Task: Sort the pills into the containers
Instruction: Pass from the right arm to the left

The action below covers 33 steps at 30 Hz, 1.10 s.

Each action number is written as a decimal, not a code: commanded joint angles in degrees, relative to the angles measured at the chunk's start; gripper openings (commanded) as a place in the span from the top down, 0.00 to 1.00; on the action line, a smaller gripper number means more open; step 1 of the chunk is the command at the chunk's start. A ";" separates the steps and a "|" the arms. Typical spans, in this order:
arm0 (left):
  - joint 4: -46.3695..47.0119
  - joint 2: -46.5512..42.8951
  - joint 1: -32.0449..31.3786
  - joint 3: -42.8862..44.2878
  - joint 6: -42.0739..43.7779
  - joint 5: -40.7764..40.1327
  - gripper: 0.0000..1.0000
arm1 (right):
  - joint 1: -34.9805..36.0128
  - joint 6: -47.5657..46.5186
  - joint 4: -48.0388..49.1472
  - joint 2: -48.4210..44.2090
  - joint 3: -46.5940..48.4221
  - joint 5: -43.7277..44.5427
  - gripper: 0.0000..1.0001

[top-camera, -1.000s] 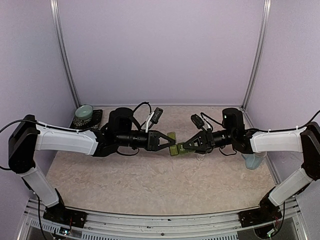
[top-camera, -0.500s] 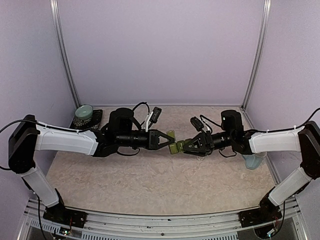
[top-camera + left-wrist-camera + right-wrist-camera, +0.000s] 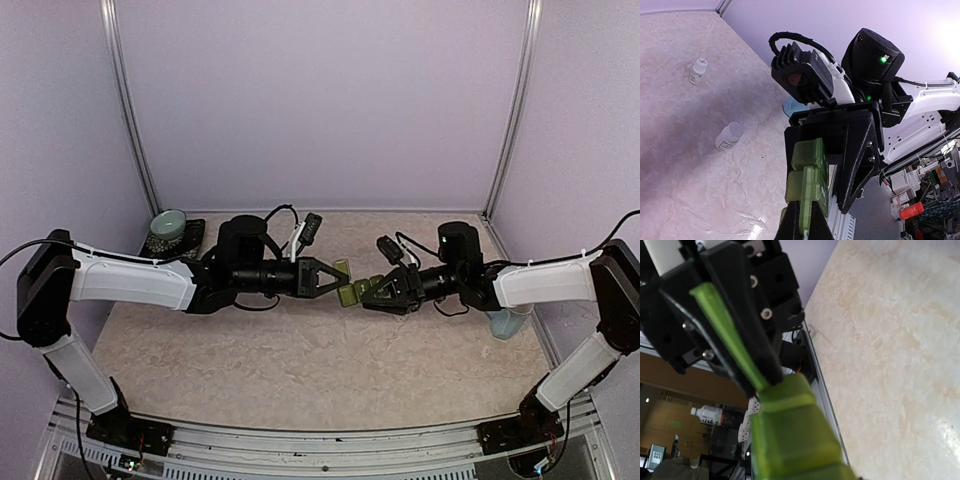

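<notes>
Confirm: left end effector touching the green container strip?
Touching. Left wrist view: left end effector pinches the green container strip at its near end.

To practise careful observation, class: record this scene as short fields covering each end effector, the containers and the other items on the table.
left end effector: shut on the containers, raised above the table
right end effector: at the strip's other end, grip unclear
containers: green strip held in the air between both arms
bottles: white bottle and second white bottle, apart on the table
mug: pale blue, right edge
bowl: pale green, far left corner
</notes>
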 commanded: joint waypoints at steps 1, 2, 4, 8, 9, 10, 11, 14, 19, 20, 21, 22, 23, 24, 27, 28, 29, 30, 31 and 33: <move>2.90 0.12 0.10 -0.17 -1.37 1.26 1.00 | 0.61 -0.36 2.34 0.79 0.08 0.49 0.52; 3.08 0.25 0.08 -0.25 -1.59 1.44 1.00 | 0.61 -0.40 2.57 0.84 0.02 0.64 0.52; 3.45 0.29 0.10 -0.26 -1.91 1.80 1.00 | 0.61 -0.25 3.09 0.80 0.10 1.10 0.52; 3.57 0.32 0.10 -0.26 -2.14 1.91 1.00 | 0.61 0.77 5.13 0.61 0.05 1.18 0.53; 3.66 0.42 0.10 -0.27 -2.22 1.99 1.00 | 0.61 1.09 5.72 0.63 0.06 1.15 0.54; 3.83 0.51 0.10 -0.34 -2.29 2.12 1.00 | 0.61 1.34 6.08 0.62 0.06 1.22 0.54; 3.94 0.55 0.10 -0.35 -2.35 2.24 1.00 | 0.61 1.53 6.48 0.71 0.13 1.15 0.55; 4.12 0.60 0.07 -0.49 -2.44 2.37 1.00 | 0.61 2.20 7.65 0.85 0.10 0.86 0.58; 4.24 0.84 0.11 -0.55 -2.59 2.49 1.00 | 0.61 4.10 10.34 1.19 -0.39 -0.12 0.72; 4.25 0.82 0.10 -0.57 -2.60 2.53 1.00 | 0.61 4.31 10.55 1.29 -0.38 -0.20 0.75; 4.30 0.82 0.10 -0.62 -2.68 2.49 1.00 | 0.65 4.53 10.79 1.28 -0.36 -0.29 0.79; 4.33 0.90 0.10 -0.64 -2.73 2.45 1.00 | 0.61 4.59 10.83 1.30 -0.38 -0.36 0.82; 4.38 0.97 0.10 -0.60 -2.80 2.45 1.00 | 0.61 4.66 10.93 1.21 -0.38 -0.36 0.83; 4.42 0.95 0.10 -0.49 -2.83 2.44 1.00 | 0.62 4.70 10.88 1.26 -0.38 -0.41 0.84; 4.42 1.02 0.10 -0.31 -3.05 2.44 1.00 | 0.61 4.70 10.57 1.22 -0.27 -0.36 0.86; 4.35 1.02 0.17 -0.27 -3.11 2.44 1.00 | 0.61 4.71 10.45 1.32 -0.29 -0.41 0.87; 4.34 1.13 0.18 -0.26 -3.08 2.44 1.00 | 0.61 4.63 10.36 1.38 -0.29 -0.34 0.85; 4.34 1.02 0.25 -0.25 -3.00 2.32 1.00 | 0.61 4.59 10.18 1.45 -0.25 -0.33 0.79; 4.34 1.02 0.27 -0.26 -3.04 2.18 1.00 | 0.61 4.57 9.89 1.58 -0.21 -0.46 0.68; 4.17 0.86 0.50 -0.49 -3.05 1.57 1.00 | 0.61 4.16 9.08 1.56 -0.03 -0.50 0.45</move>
